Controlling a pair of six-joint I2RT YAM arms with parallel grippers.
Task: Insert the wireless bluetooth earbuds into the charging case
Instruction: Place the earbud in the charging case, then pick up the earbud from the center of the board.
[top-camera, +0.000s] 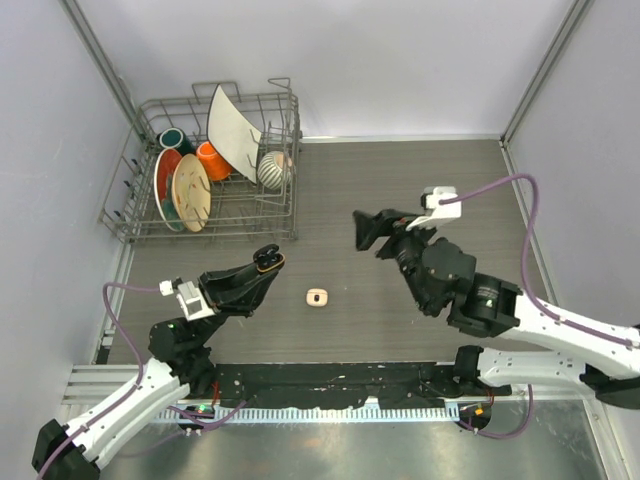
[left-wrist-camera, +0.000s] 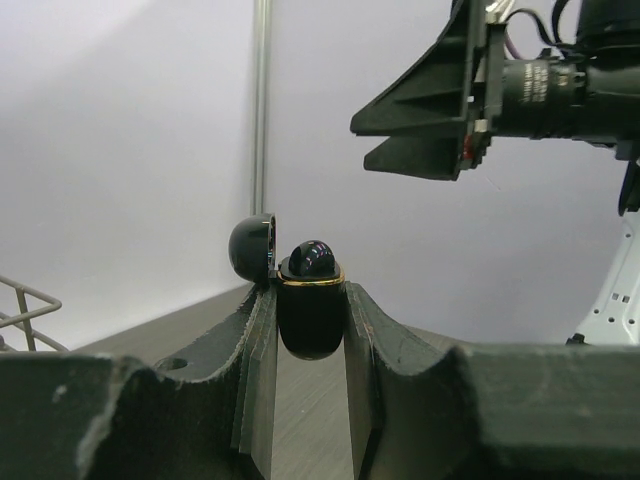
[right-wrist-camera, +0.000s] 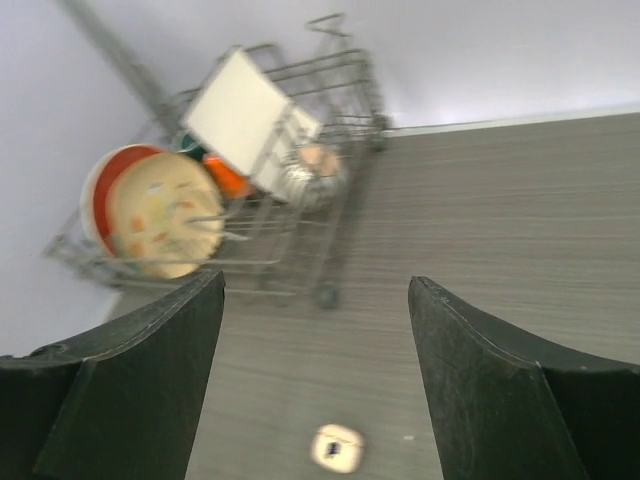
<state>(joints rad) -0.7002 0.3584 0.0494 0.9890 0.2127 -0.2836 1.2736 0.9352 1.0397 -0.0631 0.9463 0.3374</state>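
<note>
My left gripper (top-camera: 260, 268) is shut on a small black charging case (top-camera: 267, 259) and holds it above the table. In the left wrist view the gripper (left-wrist-camera: 310, 300) clamps the case (left-wrist-camera: 310, 322) by its sides; its lid (left-wrist-camera: 252, 247) is flipped open to the left. A glossy black rounded shape (left-wrist-camera: 312, 258), seemingly black earbuds, rises above the gold rim. A cream case (top-camera: 317, 297) lies on the table, also in the right wrist view (right-wrist-camera: 337, 447). Cream earbuds cannot be made out. My right gripper (top-camera: 368, 232) is open and empty, raised right of the black case (right-wrist-camera: 315, 290).
A wire dish rack (top-camera: 215, 165) with plates, cups and a white board stands at the back left; it also shows in the right wrist view (right-wrist-camera: 230, 160). The brown table (top-camera: 430, 190) is ringed by grey walls. My right gripper shows in the left wrist view (left-wrist-camera: 430, 110).
</note>
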